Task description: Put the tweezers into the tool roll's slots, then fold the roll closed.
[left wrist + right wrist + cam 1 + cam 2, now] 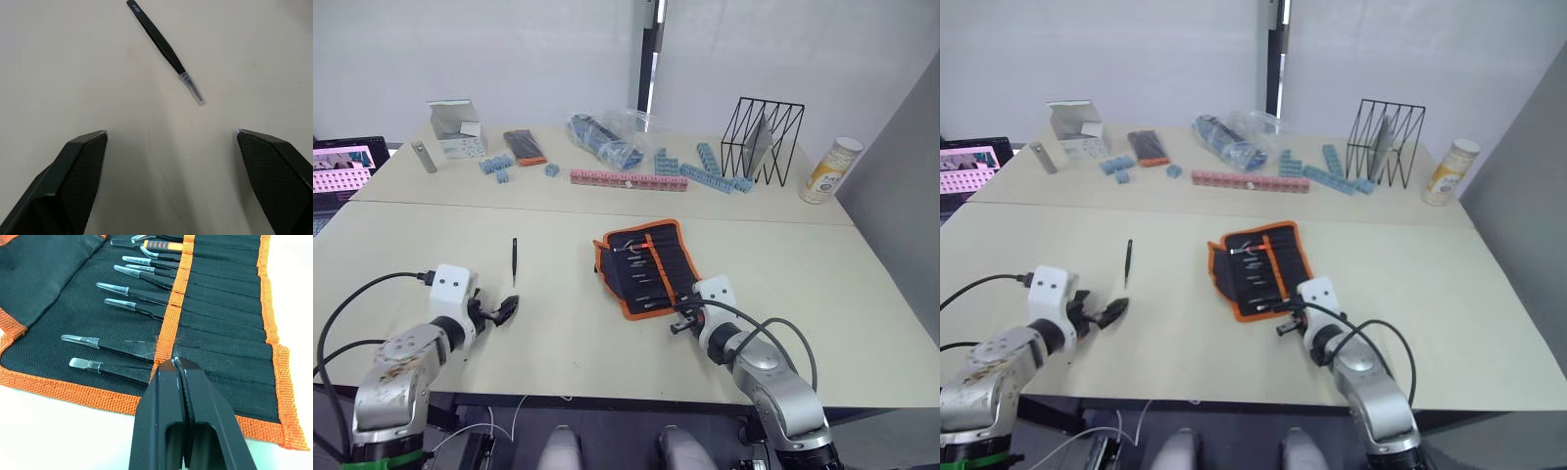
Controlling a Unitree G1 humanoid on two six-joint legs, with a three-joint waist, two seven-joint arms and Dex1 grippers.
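Right hand (178, 363) clenched on nothing, tips at the tool roll's (647, 266) near edge, touching the orange centre strip (171, 308). Roll open on the surface (803, 284), several tweezers in slots (230, 333). Left hand (171, 134) released, low over the surface; one loose tweezer (164, 49) at its 12 o'clock, apart.

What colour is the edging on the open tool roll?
Orange, around the black tool roll and down its centre strip; clearest in the right wrist view.
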